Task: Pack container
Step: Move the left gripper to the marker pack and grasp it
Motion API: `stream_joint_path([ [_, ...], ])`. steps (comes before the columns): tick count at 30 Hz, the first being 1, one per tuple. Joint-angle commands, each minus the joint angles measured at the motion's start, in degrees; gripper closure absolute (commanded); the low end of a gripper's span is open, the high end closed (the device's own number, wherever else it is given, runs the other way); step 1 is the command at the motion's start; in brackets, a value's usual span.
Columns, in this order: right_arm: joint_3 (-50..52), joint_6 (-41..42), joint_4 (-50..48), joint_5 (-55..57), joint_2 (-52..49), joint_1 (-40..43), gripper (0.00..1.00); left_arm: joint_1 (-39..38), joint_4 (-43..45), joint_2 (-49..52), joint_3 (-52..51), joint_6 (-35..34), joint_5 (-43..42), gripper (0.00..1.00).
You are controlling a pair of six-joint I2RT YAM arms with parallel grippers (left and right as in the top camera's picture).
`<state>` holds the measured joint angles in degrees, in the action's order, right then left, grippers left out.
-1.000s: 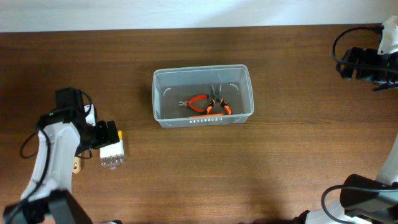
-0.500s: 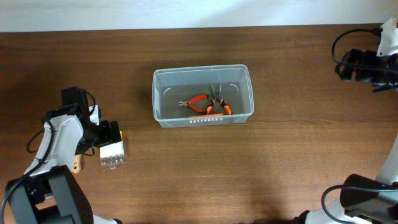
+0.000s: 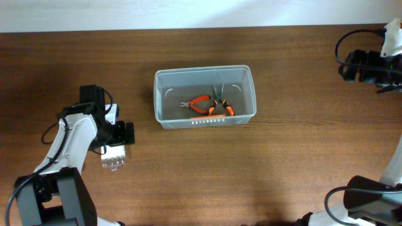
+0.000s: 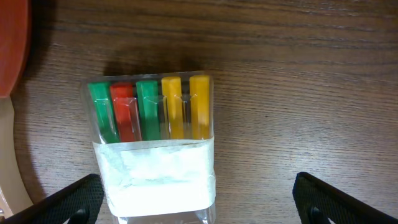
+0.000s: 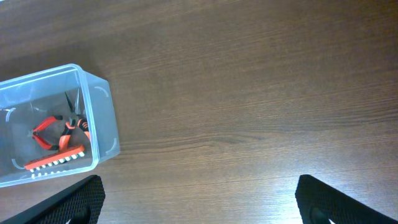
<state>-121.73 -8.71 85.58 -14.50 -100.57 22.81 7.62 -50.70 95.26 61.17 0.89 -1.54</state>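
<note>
The container point(image 3: 204, 69), a clear plastic bin, stands mid-table and holds orange-handled pliers point(image 3: 201, 103) and an orange bit strip point(image 3: 207, 119). It also shows in the right wrist view point(image 5: 102, 118). A small clear case of green, red and yellow bits point(image 3: 113, 157) lies on the table at the left. My left gripper point(image 3: 117, 134) is open at the case's end. In the left wrist view the case point(image 4: 152, 149) lies between the wide-open fingers point(image 4: 196, 202), nearer the left one. My right gripper point(image 3: 370, 66) is open and empty at the far right point(image 5: 199, 199).
A red-orange object with a beige part point(image 4: 11, 56) lies just left of the case in the left wrist view. Bare wood tabletop point(image 3: 282, 169) surrounds the bin. The table's back edge meets a white wall point(image 3: 188, 12).
My left arm has swung to the right, bringing its gripper from the case's left side to over its end. The case, the bin and the right arm have not moved.
</note>
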Motion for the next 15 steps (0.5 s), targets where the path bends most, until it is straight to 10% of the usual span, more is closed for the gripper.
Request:
stream_joint_path([
  [1,0.2,0.6,0.1,-0.5,-0.2,-0.3,0.01,0.0,0.1,0.4,-0.1,-0.5,0.3,0.01],
  [15,0.2,0.7,0.1,-0.5,-0.2,-0.3,0.01,0.1,0.3,1.6,-0.1,-1.7,4.6,0.01],
])
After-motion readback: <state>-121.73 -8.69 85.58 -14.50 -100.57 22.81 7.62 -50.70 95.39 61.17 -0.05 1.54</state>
